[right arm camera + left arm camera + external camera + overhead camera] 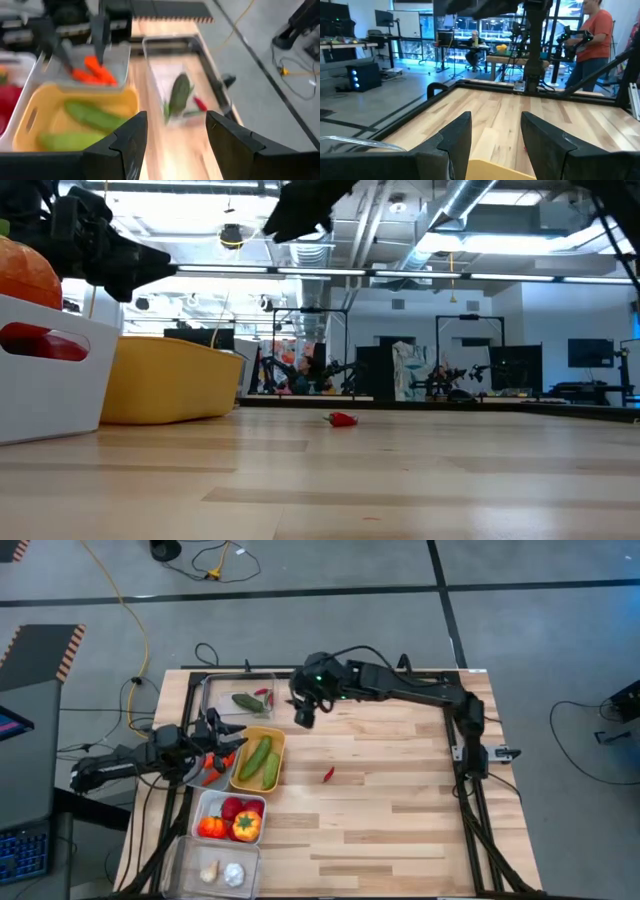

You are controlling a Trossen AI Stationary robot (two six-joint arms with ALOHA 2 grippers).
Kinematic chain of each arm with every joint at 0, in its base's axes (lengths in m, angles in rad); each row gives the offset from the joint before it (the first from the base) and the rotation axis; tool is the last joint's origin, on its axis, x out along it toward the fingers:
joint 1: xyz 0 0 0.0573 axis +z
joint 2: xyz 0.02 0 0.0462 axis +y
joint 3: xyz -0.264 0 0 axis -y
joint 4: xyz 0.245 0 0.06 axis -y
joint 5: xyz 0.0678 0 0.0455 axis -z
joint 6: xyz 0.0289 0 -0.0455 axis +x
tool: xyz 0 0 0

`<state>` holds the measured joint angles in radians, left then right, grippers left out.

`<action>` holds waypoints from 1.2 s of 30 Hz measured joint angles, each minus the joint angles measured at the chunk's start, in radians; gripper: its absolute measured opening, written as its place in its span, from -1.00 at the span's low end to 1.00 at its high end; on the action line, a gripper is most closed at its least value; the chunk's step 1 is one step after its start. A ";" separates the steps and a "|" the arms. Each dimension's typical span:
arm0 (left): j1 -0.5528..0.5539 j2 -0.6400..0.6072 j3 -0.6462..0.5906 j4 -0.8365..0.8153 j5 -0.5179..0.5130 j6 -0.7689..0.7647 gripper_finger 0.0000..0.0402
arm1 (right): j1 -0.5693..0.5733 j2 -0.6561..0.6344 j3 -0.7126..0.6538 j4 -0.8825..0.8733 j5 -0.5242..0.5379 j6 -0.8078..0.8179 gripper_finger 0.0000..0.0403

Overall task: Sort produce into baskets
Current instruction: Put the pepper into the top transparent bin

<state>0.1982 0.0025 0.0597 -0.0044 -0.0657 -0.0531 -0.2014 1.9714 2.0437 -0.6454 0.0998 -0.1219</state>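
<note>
Here, the right gripper [304, 718] hovered beside the clear tray [222, 690] at the table's far left corner, its 2 fingers apart and holding nothing; that tray held green produce [179, 93] and 2 red chillies [199, 103]. The left gripper [232, 740] waited over the grey tray of carrots [92, 70], jaws likewise parted and empty. Next along the left edge stood the yellow tray [278, 745] with 2 cucumbers [260, 760], the white tray [205, 804] with tomatoes and a pepper [246, 827], and a clear tray with what appeared to be garlic bulbs [232, 875], though the high view was too small to confirm. 1 red chilli [329, 774] lay alone on the bare wood, well apart from every tray. It probably belonged with the other chillies. Good practice would be to descend squarely over it, fingers straddling its narrow body, and to close low against the wood, since so small a piece could easily slip or roll.
</note>
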 joint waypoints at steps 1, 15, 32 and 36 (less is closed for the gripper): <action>-0.014 0.000 0.000 0.001 -0.014 0.000 -0.22 | 0.007 -0.016 -0.003 -0.037 0.000 0.000 0.14; -0.154 0.002 0.000 0.006 -0.081 0.037 -0.22 | 0.120 -0.109 -0.267 -0.152 -0.001 0.024 0.14; -0.170 0.012 -0.050 0.082 -0.077 0.086 -0.22 | 0.175 -0.100 -0.518 -0.120 -0.054 -0.044 0.14; -0.170 0.014 -0.050 0.046 -0.042 0.085 -0.22 | 0.175 -0.100 -0.580 -0.076 -0.053 -0.044 0.14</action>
<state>0.0280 0.0165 0.0093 0.0414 -0.1075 0.0322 -0.0262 1.8712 1.4640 -0.7216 0.0463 -0.1661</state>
